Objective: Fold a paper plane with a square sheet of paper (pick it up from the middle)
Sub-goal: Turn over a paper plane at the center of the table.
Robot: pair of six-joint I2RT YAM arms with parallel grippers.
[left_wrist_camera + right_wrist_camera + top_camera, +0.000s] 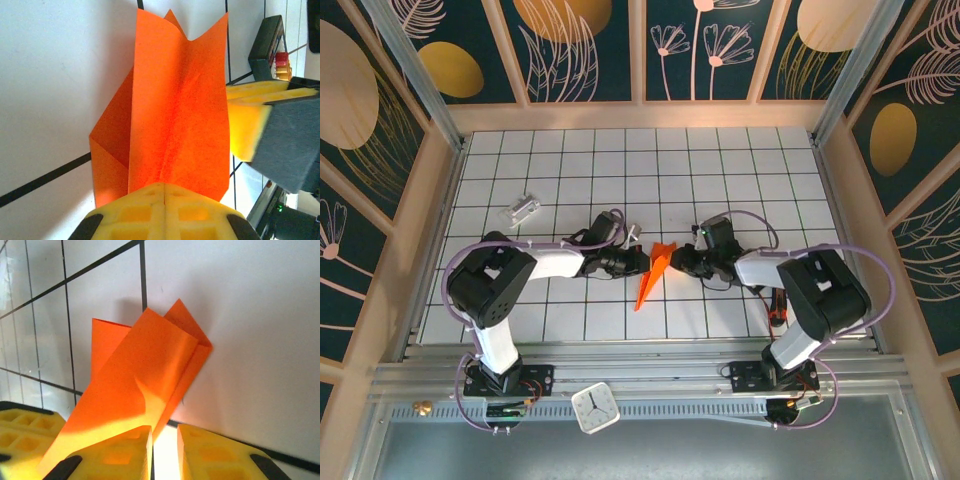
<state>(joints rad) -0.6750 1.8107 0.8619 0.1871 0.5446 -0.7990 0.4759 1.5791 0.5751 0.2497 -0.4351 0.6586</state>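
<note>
Orange paper plane [653, 272] is seen on the gridded table [720, 170] beyond the white clock [595, 408] and a little to its right, tip pointed back toward the clock. Its wide far end is pinched in the left gripper [164, 194], jaws pressed together on the fold. Right gripper [165, 435], farther right of the clock, is noted with jaws narrowly apart, paper lying against one finger [125, 465].

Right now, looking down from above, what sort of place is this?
Probably an enclosed robot test cell: left arm and right arm bolted beside a white gridded table, patterned wall panels boxing it in, a clock up front.
</note>
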